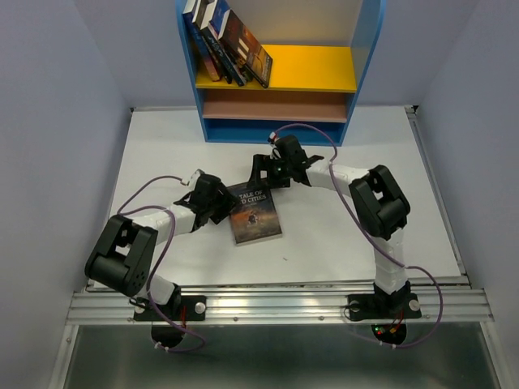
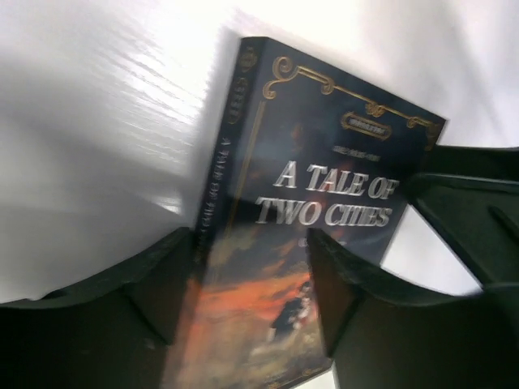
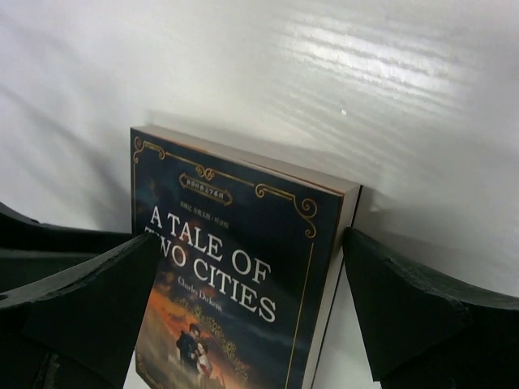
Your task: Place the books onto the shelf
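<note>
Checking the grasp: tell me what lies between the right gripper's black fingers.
The dark paperback A Tale of Two Cities lies flat on the white table between them; the right wrist view shows it.

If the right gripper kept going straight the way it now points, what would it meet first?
The A Tale of Two Cities book, lying between the open fingers of the right gripper; remaining depth unclear.

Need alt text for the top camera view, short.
A dark book lies flat on the middle of a white table, with the left tool at its left edge and the right tool at its far edge. Behind stands a blue shelf with several books leaning on its yellow board.
</note>
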{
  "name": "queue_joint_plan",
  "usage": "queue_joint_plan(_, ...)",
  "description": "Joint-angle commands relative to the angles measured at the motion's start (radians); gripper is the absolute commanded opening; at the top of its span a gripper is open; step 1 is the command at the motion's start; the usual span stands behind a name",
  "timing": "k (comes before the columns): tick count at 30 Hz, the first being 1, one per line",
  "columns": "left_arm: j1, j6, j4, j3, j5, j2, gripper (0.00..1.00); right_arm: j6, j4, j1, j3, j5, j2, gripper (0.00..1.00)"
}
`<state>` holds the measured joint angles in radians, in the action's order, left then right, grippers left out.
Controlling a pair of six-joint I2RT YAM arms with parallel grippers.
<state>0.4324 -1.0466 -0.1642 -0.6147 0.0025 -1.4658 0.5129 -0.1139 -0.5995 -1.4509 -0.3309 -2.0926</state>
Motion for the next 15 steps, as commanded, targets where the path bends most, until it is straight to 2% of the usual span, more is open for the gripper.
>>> queue_joint_plan(1,0.012,-0.023,0.029,0.032,0.021,0.01,0.62,-0.004,-0.097,-0.006,0.021,-0.086,0.088,1.0)
queue_joint_plan(2,0.014,-0.02,0.025,0.032,0.021,0.007,0.57,-0.005,-0.11,-0.006,0.026,-0.089,0.092,1.0)
queue_joint_plan(3,0.014,-0.018,0.02,0.029,0.025,-0.01,0.46,-0.007,-0.118,-0.006,0.029,-0.095,0.095,1.0)
queue_joint_plan(5,0.014,-0.018,0.015,0.018,0.034,-0.037,0.37,-0.002,-0.127,-0.006,0.024,-0.138,0.092,1.0)
queue_joint_plan(8,0.014,-0.012,0.009,0.003,0.043,-0.076,0.37,-0.01,-0.125,-0.006,-0.014,-0.241,0.062,0.99)
queue_joint_plan(10,0.014,-0.01,0.003,-0.011,0.047,-0.093,0.35,-0.016,-0.125,-0.006,-0.034,-0.336,0.055,0.94)
queue_joint_plan(14,0.014,-0.01,0.005,-0.033,0.059,-0.14,0.34,-0.053,-0.118,-0.006,-0.06,-0.402,0.107,0.67)
queue_joint_plan(15,0.014,-0.01,0.005,-0.039,0.06,-0.145,0.34,-0.063,-0.109,-0.006,-0.062,-0.424,0.118,0.66)
